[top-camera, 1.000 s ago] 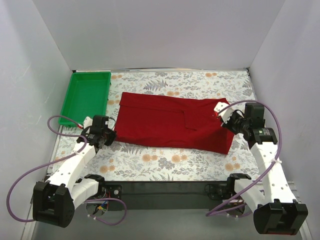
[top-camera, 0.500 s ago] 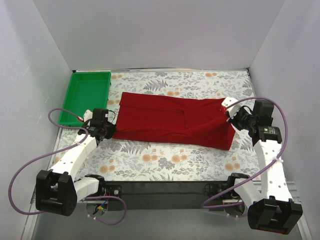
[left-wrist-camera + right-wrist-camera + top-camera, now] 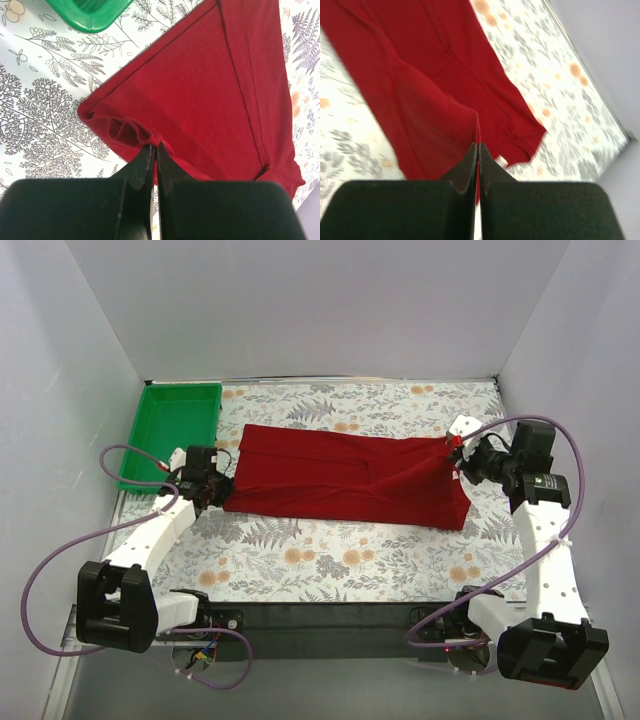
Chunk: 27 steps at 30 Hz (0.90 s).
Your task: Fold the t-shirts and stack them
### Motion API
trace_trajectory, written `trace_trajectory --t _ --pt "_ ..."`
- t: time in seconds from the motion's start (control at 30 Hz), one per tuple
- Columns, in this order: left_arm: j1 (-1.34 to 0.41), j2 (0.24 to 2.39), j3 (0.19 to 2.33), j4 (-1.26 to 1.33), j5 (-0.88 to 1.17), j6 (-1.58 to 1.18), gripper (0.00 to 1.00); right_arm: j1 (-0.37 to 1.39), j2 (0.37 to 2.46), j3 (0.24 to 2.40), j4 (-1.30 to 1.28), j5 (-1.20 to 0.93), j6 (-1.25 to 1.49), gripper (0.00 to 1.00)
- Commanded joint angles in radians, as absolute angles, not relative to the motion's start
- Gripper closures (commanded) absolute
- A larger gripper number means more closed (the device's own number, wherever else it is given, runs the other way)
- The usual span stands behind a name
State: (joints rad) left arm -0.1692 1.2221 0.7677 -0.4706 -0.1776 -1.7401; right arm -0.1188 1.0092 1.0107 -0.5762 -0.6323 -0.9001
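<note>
- T-shirt (image 3: 345, 485): dark red, spread as a long band across the middle of the desk (image 3: 330, 560), its length running left to right.
- Left hand (image 3: 212, 495): clenched on the band's near left corner. In the wrist view the cloth bunches into small pleats at the fingertips (image 3: 150, 152).
- Right hand (image 3: 455, 445): clenched on the cloth at the right end, where a ridge of fabric rises to the closed jaws.
- Green tray (image 3: 175, 430): at the far left corner, just beside the shirt's left end; nothing lies in it.
- Progress, as judged: the narrow band suggests the lengthwise folds are done. The crosswise folds and the stacking remain, and no stack exists yet.
- Count: one t-shirt, one tray, two hands.
</note>
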Motion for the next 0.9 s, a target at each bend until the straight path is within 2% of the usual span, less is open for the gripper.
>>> trace_trajectory --t 0.0,0.03,0.07,0.1,0.2,0.37,0.57,0.73,0.87 --pt "-0.161 1.224 0.766 -0.446 -0.163 -1.721 1.00 -0.098 1.014 1.112 -0.727 -0.947 -0.986 0.99" --pt "-0.161 1.227 0.762 -0.442 -0.155 -1.715 1.00 -0.078 1.011 1.126 -0.798 -0.994 -1.082 0.99" --pt "-0.161 1.230 0.758 -0.440 -0.153 -1.715 1.00 -0.054 0.997 1.140 -0.994 -1.062 -1.189 0.99" --pt "-0.161 1.233 0.755 -0.440 -0.150 -1.712 1.00 -0.002 0.985 1.146 -1.076 -1.071 -1.406 0.99" --pt "-0.161 1.238 0.753 -0.436 -0.137 -1.697 1.00 0.157 0.918 1.077 -1.317 -0.982 -1.692 0.99" --pt "-0.161 1.236 0.736 -0.426 -0.115 -1.663 1.00 0.278 0.790 0.878 -1.318 -0.660 -1.750 0.99" --pt "-0.161 1.230 0.709 -0.423 -0.104 -1.641 1.00 0.310 0.674 0.714 -1.316 -0.432 -1.836 0.99" --pt "-0.161 1.238 0.703 -0.426 -0.104 -1.631 1.00 0.310 0.598 0.608 -1.318 -0.341 -1.896 0.99" --pt "-0.161 1.252 0.703 -0.428 -0.095 -1.626 1.00 0.325 0.549 0.588 -1.319 -0.406 -1.934 0.99"
